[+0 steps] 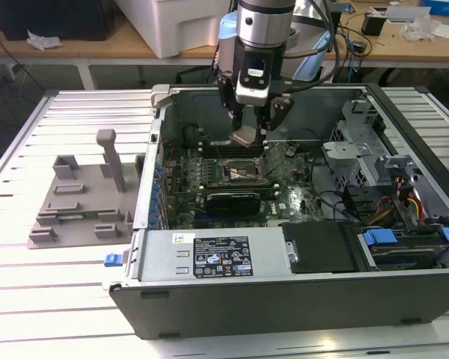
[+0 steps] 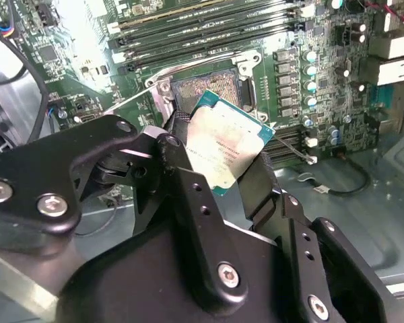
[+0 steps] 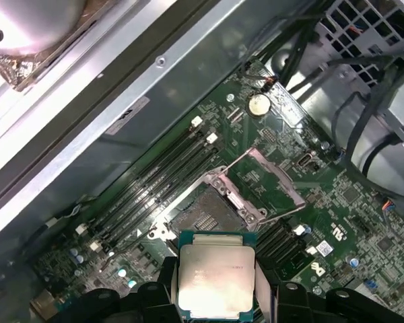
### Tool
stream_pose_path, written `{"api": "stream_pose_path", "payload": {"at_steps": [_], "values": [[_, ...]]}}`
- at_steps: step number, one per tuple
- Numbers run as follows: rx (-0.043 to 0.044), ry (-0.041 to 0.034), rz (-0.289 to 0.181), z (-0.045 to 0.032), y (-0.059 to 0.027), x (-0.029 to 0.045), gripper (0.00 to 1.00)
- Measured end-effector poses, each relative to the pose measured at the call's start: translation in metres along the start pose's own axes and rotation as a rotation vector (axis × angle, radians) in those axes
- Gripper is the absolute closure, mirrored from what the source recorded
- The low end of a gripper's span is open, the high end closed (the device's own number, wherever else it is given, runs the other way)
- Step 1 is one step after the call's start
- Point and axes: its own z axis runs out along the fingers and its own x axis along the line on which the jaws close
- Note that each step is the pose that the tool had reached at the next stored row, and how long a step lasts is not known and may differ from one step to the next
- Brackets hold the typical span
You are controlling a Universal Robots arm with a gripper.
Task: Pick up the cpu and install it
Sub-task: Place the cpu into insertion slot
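The black two-finger gripper (image 1: 251,126) clamps the small square silver-topped cpu (image 1: 248,137) at upper centre of the exterior view, just above the open black-and-metal socket frame (image 1: 236,170).

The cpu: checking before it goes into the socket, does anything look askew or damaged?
No damage shows. The cpu, clamped in the gripper above the open socket, looks tilted, not level with the board.
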Motion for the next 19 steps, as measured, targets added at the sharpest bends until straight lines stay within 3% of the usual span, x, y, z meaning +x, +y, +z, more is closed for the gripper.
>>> {"api": "stream_pose_path", "payload": {"at_steps": [7,13,16,19], "values": [[-0.0013,-0.0001,0.082,0.0,0.0,0.0,0.45],[-0.0038,0.0005,0.194,0.0,0.0,0.0,0.45],[-0.0004,-0.0044,0.242,0.0,0.0,0.0,0.45],[0.0076,-0.0145,0.268,0.0,0.0,0.0,0.45]]}}
